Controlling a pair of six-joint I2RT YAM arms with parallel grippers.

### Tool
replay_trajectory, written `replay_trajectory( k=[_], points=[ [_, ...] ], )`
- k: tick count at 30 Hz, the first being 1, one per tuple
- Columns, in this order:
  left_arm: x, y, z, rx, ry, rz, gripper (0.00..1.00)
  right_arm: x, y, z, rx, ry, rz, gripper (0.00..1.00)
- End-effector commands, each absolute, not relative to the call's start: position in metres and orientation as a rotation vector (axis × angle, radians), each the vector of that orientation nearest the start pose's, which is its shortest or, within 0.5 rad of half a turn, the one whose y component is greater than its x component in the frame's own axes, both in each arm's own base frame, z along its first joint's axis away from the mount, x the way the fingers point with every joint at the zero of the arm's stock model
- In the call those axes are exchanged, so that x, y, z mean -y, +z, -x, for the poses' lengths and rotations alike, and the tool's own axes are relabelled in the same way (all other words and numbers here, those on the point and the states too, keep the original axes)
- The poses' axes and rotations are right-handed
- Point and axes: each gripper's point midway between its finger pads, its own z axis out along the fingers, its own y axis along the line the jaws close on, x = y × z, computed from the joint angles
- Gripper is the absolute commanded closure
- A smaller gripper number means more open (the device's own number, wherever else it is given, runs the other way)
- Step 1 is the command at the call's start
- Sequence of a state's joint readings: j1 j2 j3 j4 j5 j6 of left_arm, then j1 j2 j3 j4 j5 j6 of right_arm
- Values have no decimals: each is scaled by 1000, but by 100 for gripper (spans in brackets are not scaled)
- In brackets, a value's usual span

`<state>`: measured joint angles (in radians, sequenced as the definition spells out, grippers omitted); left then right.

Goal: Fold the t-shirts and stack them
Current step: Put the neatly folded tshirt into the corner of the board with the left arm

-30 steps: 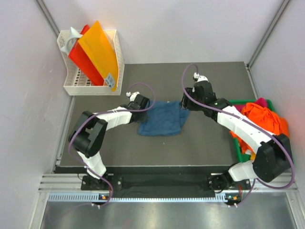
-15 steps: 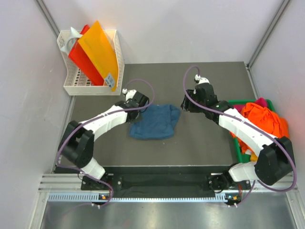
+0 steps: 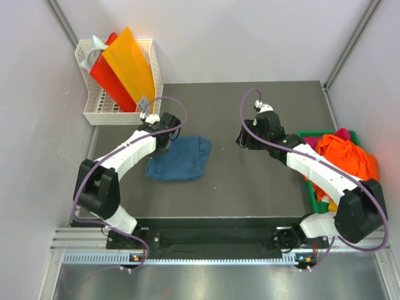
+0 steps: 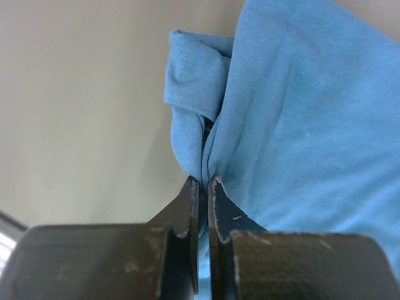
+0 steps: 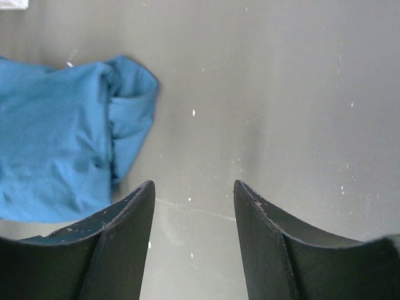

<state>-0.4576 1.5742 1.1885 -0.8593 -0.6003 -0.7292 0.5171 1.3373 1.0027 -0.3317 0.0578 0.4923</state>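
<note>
A dark teal-blue t-shirt [image 3: 179, 160] lies folded on the dark mat, left of centre. My left gripper [image 3: 165, 143] is at its upper left corner, shut on a bunched fold of the cloth [image 4: 203, 181]; the t-shirt [image 4: 300, 119] fills the right of the left wrist view. My right gripper [image 3: 241, 140] hovers open over bare mat well to the right of the shirt, nothing between its fingers [image 5: 194, 185], and the t-shirt [image 5: 56, 144] shows at the left of that view. Orange [image 3: 347, 157] and magenta-pink [image 3: 342, 132] t-shirts are heaped at the right.
The heaped shirts fill a green tray [image 3: 310, 134] at the mat's right edge. A white basket [image 3: 100, 115] holding orange and red sheets stands at the back left. Walls close in on both sides.
My left gripper has shut on the teal shirt's edge and dragged the shirt to the left. The right gripper has stayed open, almost in place, now apart from the shirt.
</note>
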Motion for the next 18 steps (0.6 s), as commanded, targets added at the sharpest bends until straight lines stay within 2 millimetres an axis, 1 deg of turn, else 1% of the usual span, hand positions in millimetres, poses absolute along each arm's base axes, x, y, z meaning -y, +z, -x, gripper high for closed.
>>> replay_trajectory(
  k=[1,3,4,5,6,7,8,10,11,15,18],
  points=[
    [30,95,-310,-2491,560,604,100,-203,177,-327,-2227,532,-9,46],
    [20,88,-315,-2497,575,648,100,-203,175,-326,-2229,533,-10,46],
    [10,86,-318,-2496,581,696,100,-203,175,-325,-2230,540,-10,46],
    [6,85,-320,-2497,582,718,100,-203,173,-324,-2237,539,-14,46],
    [1,79,-322,-2510,600,729,100,-203,172,-324,-2236,544,-15,46],
    [-7,79,-326,-2503,607,767,100,-205,172,-324,-2235,554,-17,46],
    [-11,73,-328,-2520,626,778,100,-204,170,-323,-2240,554,-16,47],
    [-21,72,-335,-2511,637,817,100,-206,169,-322,-2241,564,-24,47],
    [-24,67,-337,-2525,641,832,100,-205,167,-322,-2244,564,-27,46],
    [-38,61,-348,-2520,643,895,100,-205,166,-321,-2246,566,-32,46],
    [-53,59,-353,-2510,649,953,100,-205,165,-321,-2247,565,-32,47]
  ],
)
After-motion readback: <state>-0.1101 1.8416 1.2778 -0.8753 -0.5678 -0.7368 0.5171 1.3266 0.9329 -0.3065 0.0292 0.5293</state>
